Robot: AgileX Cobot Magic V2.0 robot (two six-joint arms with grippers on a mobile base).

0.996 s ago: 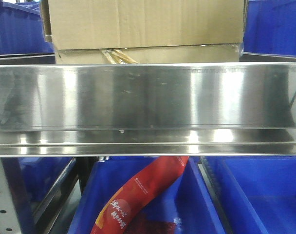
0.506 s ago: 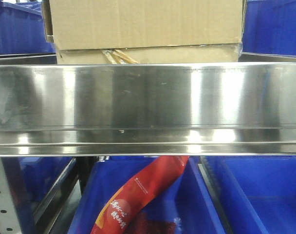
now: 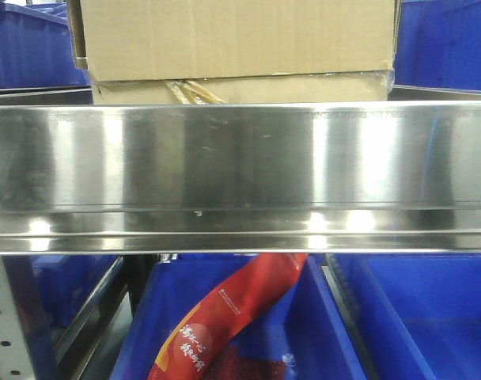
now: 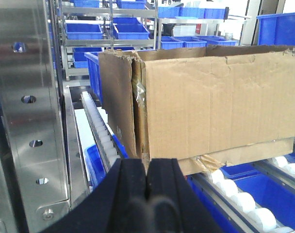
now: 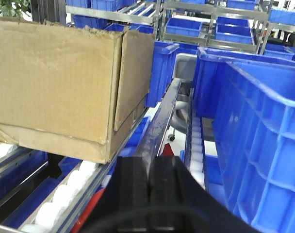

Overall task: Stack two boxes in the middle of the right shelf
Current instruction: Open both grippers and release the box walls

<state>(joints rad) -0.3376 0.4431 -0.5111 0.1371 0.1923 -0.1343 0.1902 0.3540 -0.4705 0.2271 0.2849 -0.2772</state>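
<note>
On your far left in the front view, a grey upright (image 3: 7, 317) with round holes stands under the shelf. Across the whole picture runs the shiny steel front rail of the right shelf (image 3: 240, 158); it is like a mirror, with small scuffs and bright stripes of light. Sitting on that shelf, in the middle, you see the two boxes. The large box (image 3: 236, 36) is plain brown cardboard and rests on top of the flat box (image 3: 304, 87). Only a thin strip of the flat box shows between the big one and the rail, and yellowish tape strands (image 3: 191, 92) hang out near its left end. Below the shelf there is a blue bin (image 3: 320, 324) with a red packet (image 3: 225, 317) that has white letters on it. From the left wrist view, the large box (image 4: 210, 102) looks wrinkled, with a torn corner edge and a ragged top rim, and the stack sits on white rollers (image 4: 249, 204). Your left gripper (image 4: 147, 184) is clenched with its black fingers pressed together and nothing between them; it is near the box corner but not touching it. From the right wrist view, the large box (image 5: 55, 77) shows a dented face and a loose side flap. Your right gripper (image 5: 148, 189) is also squeezed closed on nothing, just beside a big blue bin (image 5: 264, 131) on your right.
</note>
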